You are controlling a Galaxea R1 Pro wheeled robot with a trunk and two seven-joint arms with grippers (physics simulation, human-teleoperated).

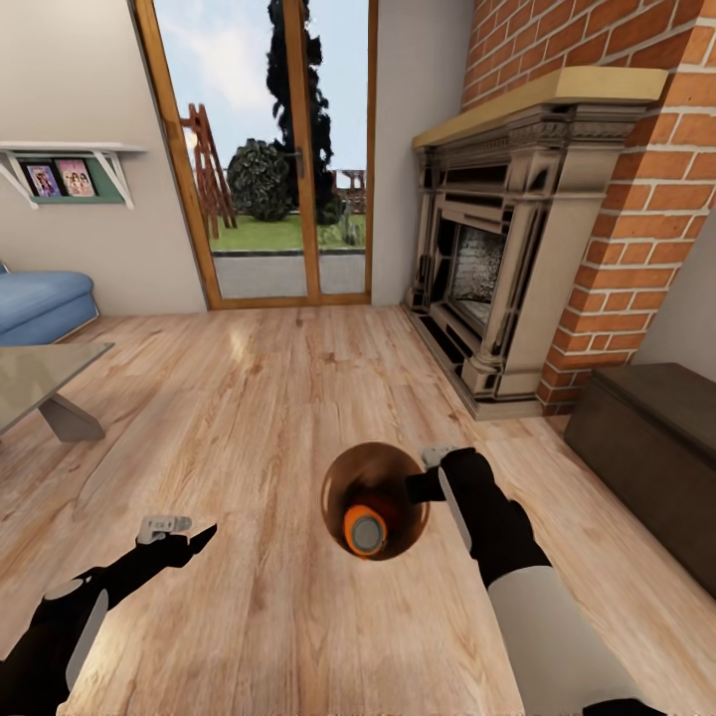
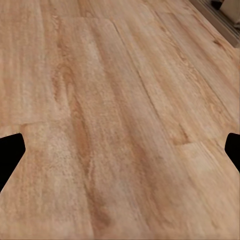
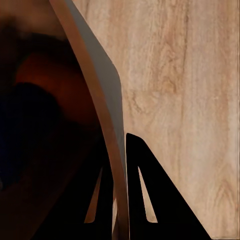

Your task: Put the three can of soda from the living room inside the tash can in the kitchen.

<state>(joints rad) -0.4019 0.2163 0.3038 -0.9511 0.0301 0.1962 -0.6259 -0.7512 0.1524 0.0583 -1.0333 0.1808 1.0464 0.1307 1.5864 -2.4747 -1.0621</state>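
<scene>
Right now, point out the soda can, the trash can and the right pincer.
soda can (image 1: 365,532): head view, silver-grey top.
trash can (image 1: 350,467): head view, brown inner wall.
right pincer (image 3: 121,200): right wrist view, gap between the fingertips, astride the bin's rim.

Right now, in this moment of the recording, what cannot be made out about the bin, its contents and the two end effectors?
- How many cans are inside: head view, only one bright orange soda can shows in the round brown-lined bin; the inside is dark.
- Bin interior: right wrist view, blurred, its wall close up.
- Right end effector: on the bin's rim.
- Left end effector: left wrist view, fingertips cut by edges.
</scene>
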